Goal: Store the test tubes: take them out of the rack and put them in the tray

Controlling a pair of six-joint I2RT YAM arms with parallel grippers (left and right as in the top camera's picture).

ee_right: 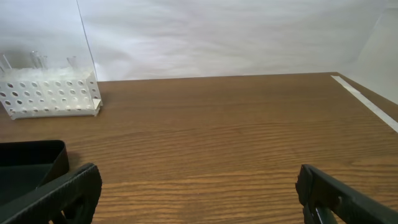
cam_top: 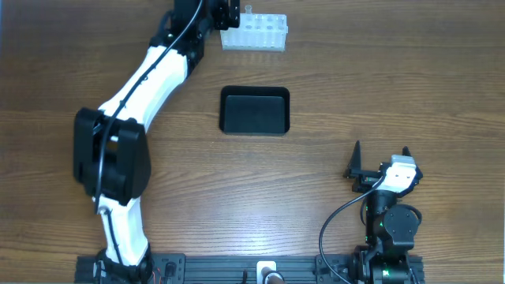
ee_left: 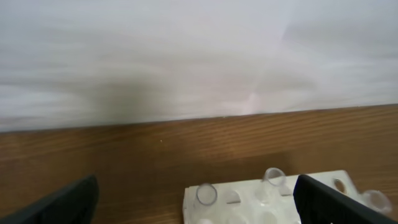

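The left claw [ee_left: 195, 183] is hanging over the white rack [cam_top: 254, 33] at the far edge of the table [cam_top: 410, 71], right by the wall [ee_left: 199, 56]. Its two fingers are standing wide apart, and nothing is sitting between them. A few clear tubes [ee_left: 273, 178] are poking up out of the rack's holes just under the claw. The black tray [cam_top: 255, 110] is lying near the middle of the table, closer to the arms than the rack and not touching it, with a strip of wood showing between the two. The right claw [cam_top: 382, 150] is sitting down on the right side, well apart from the tray and the rack. Its fingers are spread wide too, holding nothing. A wide stretch of wood is lying between the tray and this claw, and more is running out to the table's right edge.
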